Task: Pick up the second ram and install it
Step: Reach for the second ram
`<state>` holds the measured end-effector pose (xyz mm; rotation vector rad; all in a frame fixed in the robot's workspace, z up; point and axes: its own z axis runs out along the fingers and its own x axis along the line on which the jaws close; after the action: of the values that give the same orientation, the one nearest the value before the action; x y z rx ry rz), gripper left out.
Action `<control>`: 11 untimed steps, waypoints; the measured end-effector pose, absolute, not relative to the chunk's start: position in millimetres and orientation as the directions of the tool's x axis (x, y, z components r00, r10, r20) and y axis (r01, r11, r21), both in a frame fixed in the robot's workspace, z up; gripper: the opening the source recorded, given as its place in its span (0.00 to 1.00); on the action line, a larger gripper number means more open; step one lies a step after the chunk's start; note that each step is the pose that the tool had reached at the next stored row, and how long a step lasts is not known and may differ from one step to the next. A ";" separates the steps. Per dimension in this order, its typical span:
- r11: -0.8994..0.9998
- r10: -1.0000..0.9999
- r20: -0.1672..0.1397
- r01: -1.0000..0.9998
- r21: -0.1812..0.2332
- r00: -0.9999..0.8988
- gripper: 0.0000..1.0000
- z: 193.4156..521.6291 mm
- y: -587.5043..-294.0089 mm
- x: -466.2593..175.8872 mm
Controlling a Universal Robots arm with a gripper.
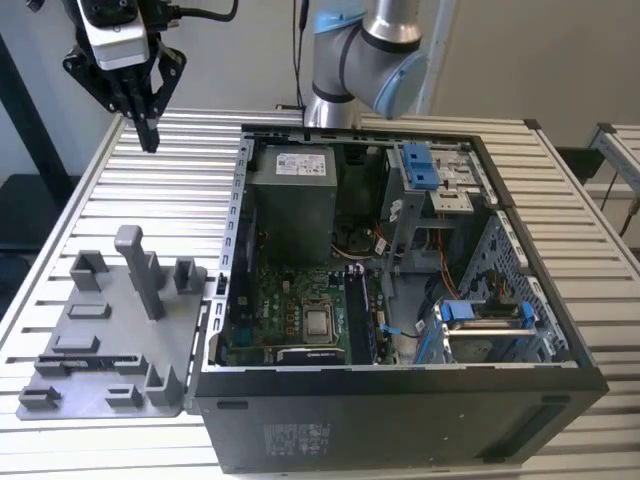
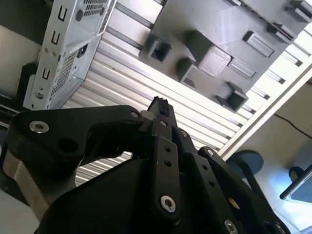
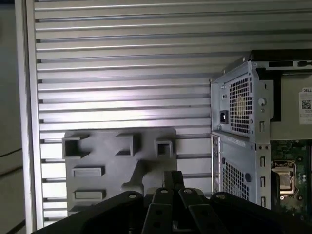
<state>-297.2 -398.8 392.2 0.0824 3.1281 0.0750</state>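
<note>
**Gripper clenched and empty above the table, well away from the case**

A ribbed metal table [image 1: 80, 200] fills the exterior view. The open computer case [image 1: 400, 420] lies across its centre and right. The robot arm [image 1: 380, 60] rises behind it at top centre. The grey pegged tray [image 1: 110, 340] sits at lower left, a small gap away from the case's side. The grey power supply [image 1: 290, 200] sits in the case's upper-left corner. At upper left the gripper [image 1: 150, 135] hangs above the table, fingers pressed together on nothing. The second ram [image 1: 372, 318] looks to be the thin dark stick lying in the holders at the front of the grey tray, though I can't be sure.
</note>
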 end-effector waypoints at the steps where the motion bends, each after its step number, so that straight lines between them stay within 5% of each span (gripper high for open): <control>1: 0.997 0.052 -0.010 0.052 0.048 -0.999 0.11 392.1 -398.8 -300.8; 11: 0.998 0.046 -0.010 0.046 0.048 -0.999 0.11 391.9 -398.8 -337.2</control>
<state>-337.2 -398.8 391.9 0.0721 3.1287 0.0749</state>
